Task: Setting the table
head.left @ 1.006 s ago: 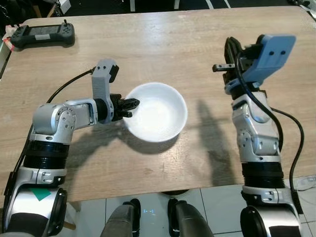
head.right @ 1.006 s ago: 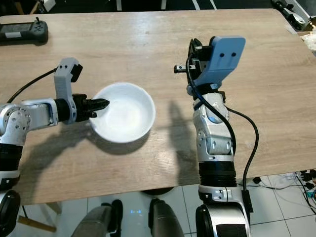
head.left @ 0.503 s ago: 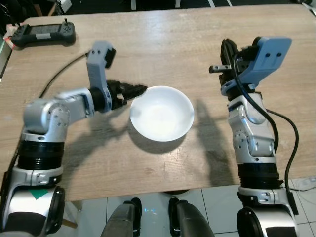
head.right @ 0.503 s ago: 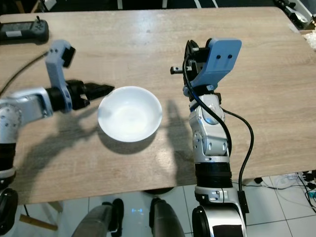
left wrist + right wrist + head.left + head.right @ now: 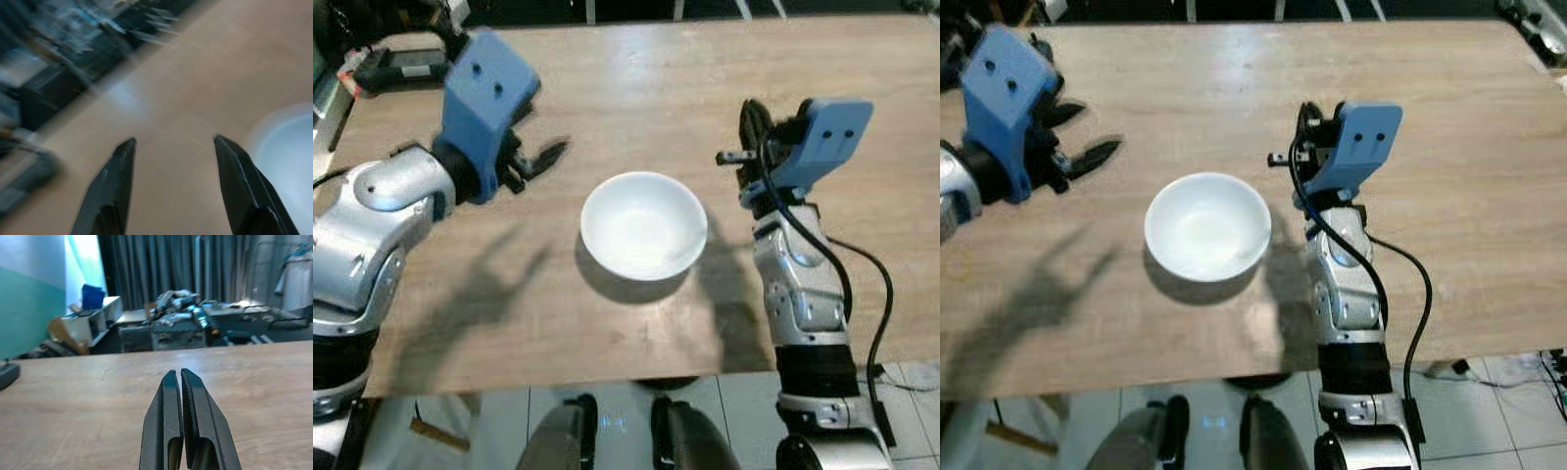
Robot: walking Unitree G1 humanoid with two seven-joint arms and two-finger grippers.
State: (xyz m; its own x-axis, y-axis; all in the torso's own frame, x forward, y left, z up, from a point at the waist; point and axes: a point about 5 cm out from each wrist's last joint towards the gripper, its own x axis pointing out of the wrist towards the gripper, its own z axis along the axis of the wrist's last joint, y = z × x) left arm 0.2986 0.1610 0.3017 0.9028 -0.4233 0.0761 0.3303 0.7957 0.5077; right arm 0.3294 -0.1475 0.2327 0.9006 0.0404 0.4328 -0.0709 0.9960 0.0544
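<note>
White bowl [image 5: 644, 226] sits upright on the wooden surface [image 5: 636, 88], about midway between my two arms and toward the near edge; nothing is touching it. Left gripper [image 5: 540, 157] is raised above the surface to the bowl's left, well apart from the rim, black tips pointing roughly toward the bowl. Its jaws are released: in the left wrist view (blurred) I see the two fingers [image 5: 115, 181] spread with bare wood between them, and the bowl's pale rim [image 5: 288, 147] off to one side. Right gripper [image 5: 182, 396] is held up on the bowl's right, arm standing nearly vertical from the near edge with the blue wrist housing [image 5: 822, 142] on top. Its jaws are clenched on nothing; the right wrist view shows both ribbed fingers pressed together, pointing out level over the wood toward a cluttered room with dark curtains [image 5: 195, 269]. A dark handheld controller [image 5: 396, 67] lies at the far left corner of the surface, partly hidden behind my left arm. The robot's feet [image 5: 626, 436] show on pale floor tiles below the near edge.
</note>
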